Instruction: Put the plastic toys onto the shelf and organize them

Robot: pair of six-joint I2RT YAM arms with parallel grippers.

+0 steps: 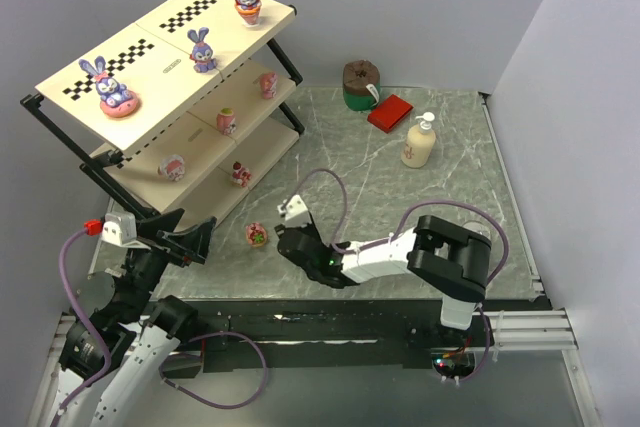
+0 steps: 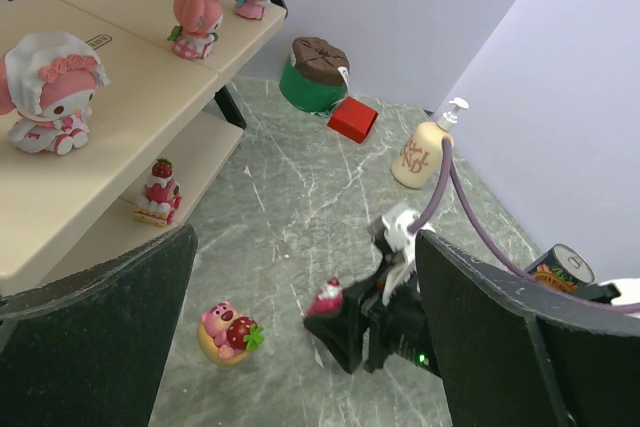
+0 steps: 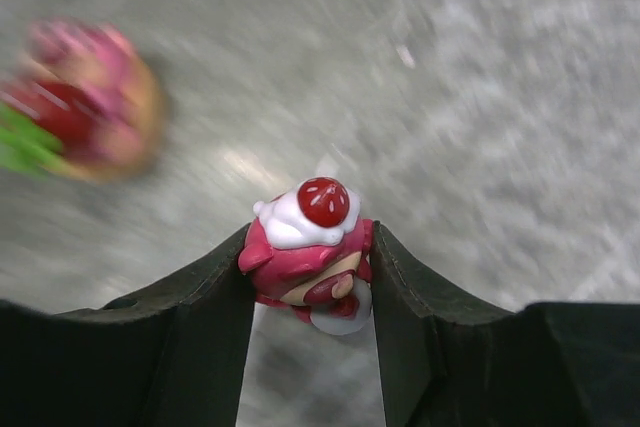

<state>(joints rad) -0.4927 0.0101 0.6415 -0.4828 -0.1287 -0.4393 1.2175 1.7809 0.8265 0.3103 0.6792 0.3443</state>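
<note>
- On the near side of the table, seen from above, your right gripper [image 1: 285, 240] lies low over the grey marbled tabletop [image 1: 380, 187]. It is just beside a small pink bear figurine with a strawberry [image 1: 257, 235]. What it holds is hidden from here.
- In the same view, your left gripper [image 1: 195, 240] hangs at the foot of the three-tier shelf of cream boards on a black frame [image 1: 165, 97]. Three purple-blue plastic bunnies [image 1: 203, 50] stand well apart along the top board. Three small pink figurines [image 1: 227, 122] stand on the middle board and one on the lowest, probably spaced so each tier reads as a tidy row.
- From the left wrist camera, the left gripper's jaws stand wide with nothing between them, kept clear, I judge, so the other arm can work. Beyond them, the right gripper pinches a red-and-pink cupcake-like plastic figurine [image 2: 325, 297] near the pink bear, which sits loose on the table. A cream pump bottle [image 2: 420, 152] stands far behind.
- From the right wrist camera, both fingers [image 3: 200, 297] press the sides of the cupcake figurine, which is upright with white cream and a red cherry on top. The gripper is closed on its middle, likely so you can set it down on its base. The bear is a blur at upper left.
- Two toys are not yet on the shelf: the held one and the bear.
</note>
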